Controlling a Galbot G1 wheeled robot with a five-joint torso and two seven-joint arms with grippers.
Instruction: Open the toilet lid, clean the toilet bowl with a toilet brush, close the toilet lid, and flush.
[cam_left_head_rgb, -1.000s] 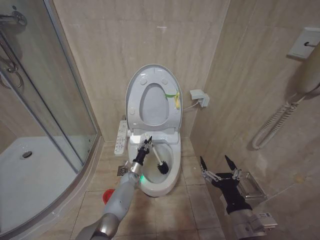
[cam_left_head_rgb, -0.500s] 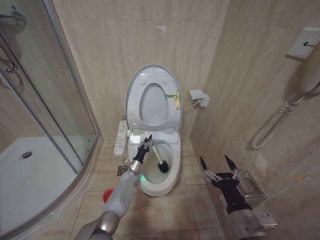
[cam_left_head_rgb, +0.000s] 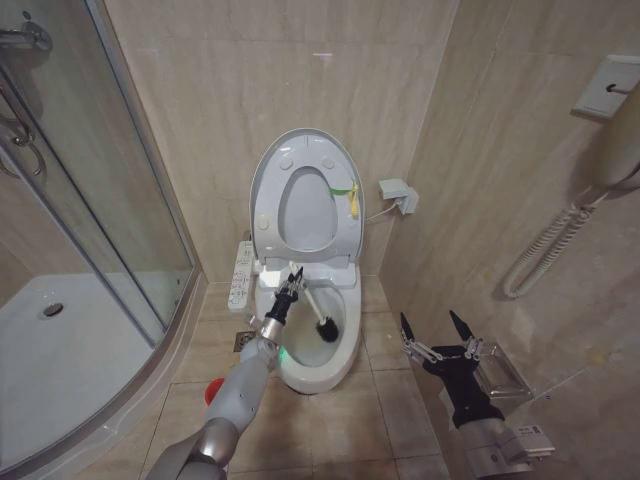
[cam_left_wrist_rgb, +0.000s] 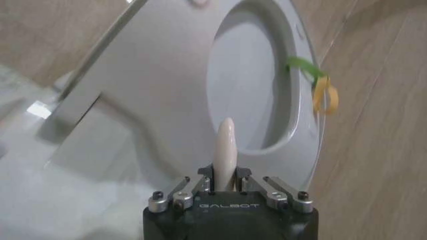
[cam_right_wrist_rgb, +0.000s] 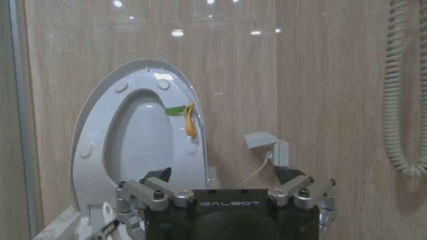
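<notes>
Beige tile everywhere, glass shower (cam_left_head_rgb: 90, 200) off to one side, toilet tucked against the back wall. The lid (cam_left_head_rgb: 303, 200) is tipped all the way up against the wall together with the seat, which makes sense since that leaves the bowl (cam_left_head_rgb: 345, 335) wide open for scrubbing. There's a yellow-green tag (cam_left_head_rgb: 350, 195) hanging off the lid's edge.

Left gripper (cam_left_head_rgb: 288, 292) sits just over the back left part of the bowl, pinched tight on the white handle of the brush (cam_left_head_rgb: 315, 318). The handle slants down from it, so the black bristle head is down inside the bowl; I'd guess it's mid-scrub. From the left wrist view you can see the handle tip poking up between the closed fingers.

Right gripper (cam_left_head_rgb: 437, 336) hangs off to the side above the floor, well apart from the toilet, fingers spread wide, holding nothing. Red holder cup (cam_left_head_rgb: 213, 392) sits on the floor by the left arm.
</notes>
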